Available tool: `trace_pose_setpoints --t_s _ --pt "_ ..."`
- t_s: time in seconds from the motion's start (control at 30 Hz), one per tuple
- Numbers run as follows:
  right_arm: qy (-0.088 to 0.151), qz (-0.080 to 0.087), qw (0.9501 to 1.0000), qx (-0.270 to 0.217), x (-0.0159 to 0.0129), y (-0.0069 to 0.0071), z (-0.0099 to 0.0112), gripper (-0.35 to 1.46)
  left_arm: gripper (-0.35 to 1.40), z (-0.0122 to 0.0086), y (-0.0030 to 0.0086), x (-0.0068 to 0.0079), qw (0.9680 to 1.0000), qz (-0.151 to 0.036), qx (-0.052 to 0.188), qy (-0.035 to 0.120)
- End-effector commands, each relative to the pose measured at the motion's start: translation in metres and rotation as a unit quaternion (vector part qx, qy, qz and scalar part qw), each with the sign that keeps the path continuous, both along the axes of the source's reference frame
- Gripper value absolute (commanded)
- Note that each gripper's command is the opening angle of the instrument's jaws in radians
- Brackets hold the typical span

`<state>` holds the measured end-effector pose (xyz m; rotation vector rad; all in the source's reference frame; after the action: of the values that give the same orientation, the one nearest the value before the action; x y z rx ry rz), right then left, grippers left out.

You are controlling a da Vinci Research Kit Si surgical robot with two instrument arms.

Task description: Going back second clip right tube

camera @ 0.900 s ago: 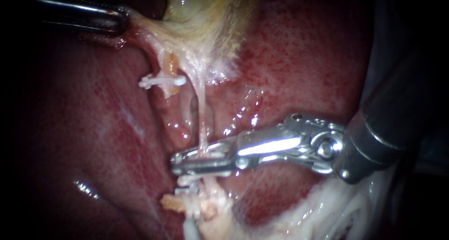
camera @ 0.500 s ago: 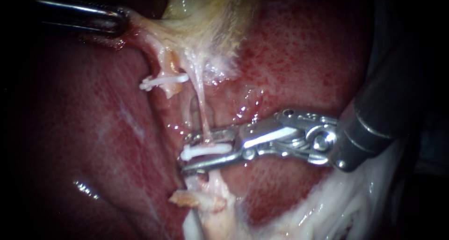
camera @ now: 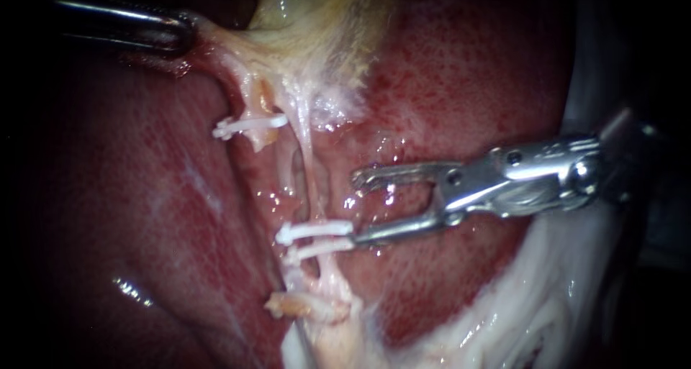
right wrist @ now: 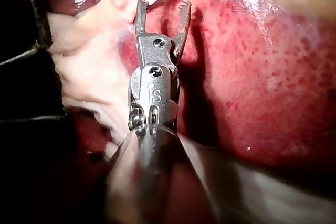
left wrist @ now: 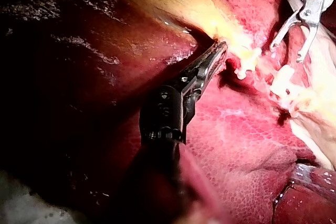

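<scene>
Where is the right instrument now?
In the endoscope view the right instrument sits centre-right over the liver, jaws open, its lower jaw tip beside the upper white clip of two on the right tube.

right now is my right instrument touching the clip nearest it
Cannot tell: endoscope view shows the right instrument with one jaw at the clip, gap unclear.

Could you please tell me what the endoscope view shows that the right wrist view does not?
Endoscope only: the dark left instrument, shut on pale tissue; a white clip on the left tube; two white clips, seen whole, on the right tube. Right wrist only: the right instrument's shaft lengthwise. Both: the silver right instrument, jaws open, over mottled red liver.
</scene>
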<state>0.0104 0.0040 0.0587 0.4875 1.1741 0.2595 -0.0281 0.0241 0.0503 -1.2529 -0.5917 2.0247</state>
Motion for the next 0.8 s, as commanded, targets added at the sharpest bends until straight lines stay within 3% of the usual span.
trace_pose_setpoints --t_s 0.03,0.2,0.4,0.6,0.8 --pt "-0.004 -0.005 0.9999 -0.012 -0.0007 0.0002 -0.0005 0.50 -0.35 -0.0001 0.0000 0.0000 1.0000 0.000 0.000 0.000" --pt "-0.021 -0.014 0.9983 -0.053 -0.0037 0.0006 -0.0024 0.50 -0.35 0.0000 0.0001 0.0000 1.0000 0.000 0.000 0.000" --pt "-0.027 -0.014 0.9979 -0.058 -0.0057 0.0001 -0.0031 0.50 -0.35 0.0008 -0.0002 -0.0003 1.0000 -0.001 -0.002 0.001" --pt "-0.026 -0.014 0.9979 -0.058 -0.0058 0.0000 -0.0031 0.50 -0.35 0.0033 -0.0012 -0.0012 1.0000 -0.002 -0.008 0.002" --pt "-0.026 -0.014 0.9979 -0.058 -0.0058 0.0000 -0.0031 0.50 -0.35 0.0060 -0.0025 -0.0030 0.9999 0.010 -0.003 0.002"
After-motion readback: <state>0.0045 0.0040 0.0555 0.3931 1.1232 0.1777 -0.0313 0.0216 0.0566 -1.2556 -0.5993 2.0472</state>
